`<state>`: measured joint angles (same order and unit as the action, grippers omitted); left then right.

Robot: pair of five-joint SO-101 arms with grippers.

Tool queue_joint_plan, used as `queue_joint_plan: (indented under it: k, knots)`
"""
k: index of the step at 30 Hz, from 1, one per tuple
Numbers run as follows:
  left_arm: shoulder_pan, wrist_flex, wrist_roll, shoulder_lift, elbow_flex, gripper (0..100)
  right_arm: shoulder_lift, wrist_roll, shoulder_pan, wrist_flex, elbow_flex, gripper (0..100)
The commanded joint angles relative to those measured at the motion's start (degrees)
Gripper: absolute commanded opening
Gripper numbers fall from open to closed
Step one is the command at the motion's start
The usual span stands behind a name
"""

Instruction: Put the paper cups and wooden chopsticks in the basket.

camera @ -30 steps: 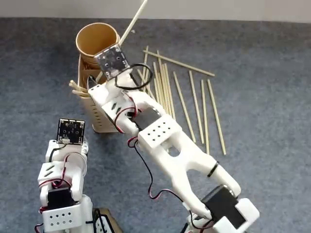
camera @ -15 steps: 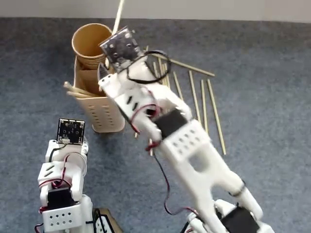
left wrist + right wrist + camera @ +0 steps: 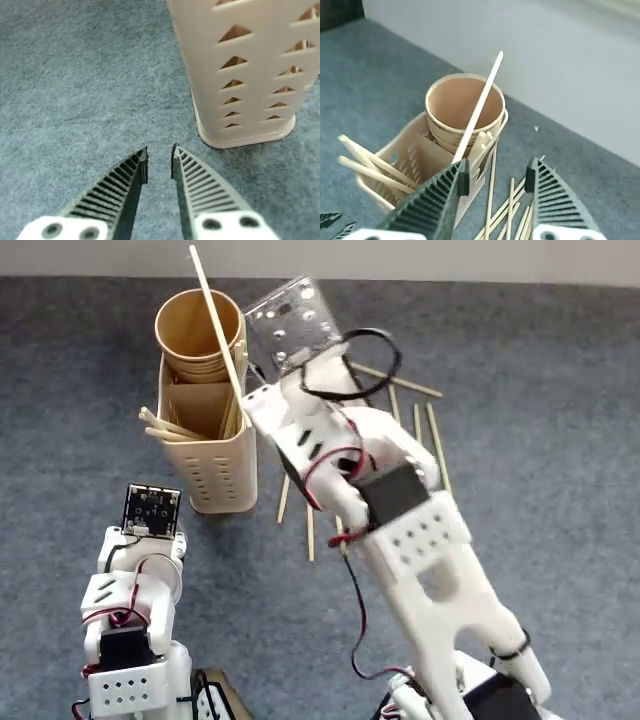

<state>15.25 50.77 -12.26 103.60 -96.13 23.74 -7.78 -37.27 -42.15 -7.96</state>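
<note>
A beige slotted basket (image 3: 215, 475) stands upright on the grey carpet with stacked paper cups (image 3: 198, 325) in its far end. Several wooden chopsticks (image 3: 165, 428) stick out of its near end. One long chopstick (image 3: 205, 290) leans up out of the basket across the cup's mouth. My right gripper (image 3: 258, 392) hangs just beside the basket's rim. In the right wrist view that gripper (image 3: 495, 177) is open above the basket (image 3: 412, 152), and the leaning chopstick (image 3: 480, 100) rises past one finger over the cups (image 3: 452, 102). My left gripper (image 3: 159, 150) sits low over the carpet near the basket's foot (image 3: 240, 100), open by a narrow gap and holding nothing.
Several loose chopsticks (image 3: 432, 445) lie on the carpet to the right of the basket, partly under the right arm, and a few more (image 3: 310, 530) lie by the basket's near corner. The left arm (image 3: 135, 590) sits at the lower left. A pale wall (image 3: 545, 60) edges the carpet behind.
The right arm swung the long chopstick from slanting to the right to standing over the basket, then drew back a little. The chopstick now leans in the basket. The left arm kept still.
</note>
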Motion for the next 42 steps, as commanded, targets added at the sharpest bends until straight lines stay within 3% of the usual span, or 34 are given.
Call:
queue_joint_plan:
  k: [1,7,14,22,29,33,38,42]
  knots:
    - [-1.1,0.4,-0.7,0.6,-1.0,11,-2.0,-0.4,0.6,7.5,-3.1,19.4]
    - [-1.1,0.4,-0.7,0.6,-1.0,11,-8.7,-0.3,1.1,10.7,-7.6,19.4]
    - [-1.2,0.4,-0.7,0.6,-1.0,11,0.0,4.0,1.5,10.3,-2.6,19.4]
    - [-1.2,0.4,-0.7,0.6,-1.0,11,4.3,3.8,-7.1,8.2,-2.5,19.4]
    - [-1.2,0.4,-0.7,0.6,-1.0,11,-8.4,3.9,-8.7,12.9,-4.4,19.4]
    - [-1.2,1.0,-0.7,0.6,-1.0,11,-11.5,4.0,-2.2,8.2,-7.0,19.4]
    - [-1.3,0.7,-0.7,0.6,-1.0,11,-1.6,4.1,11.3,7.5,-7.4,19.4]
    - [-1.3,0.7,-0.7,0.6,-1.0,11,6.5,4.1,13.6,6.0,-9.8,19.4]
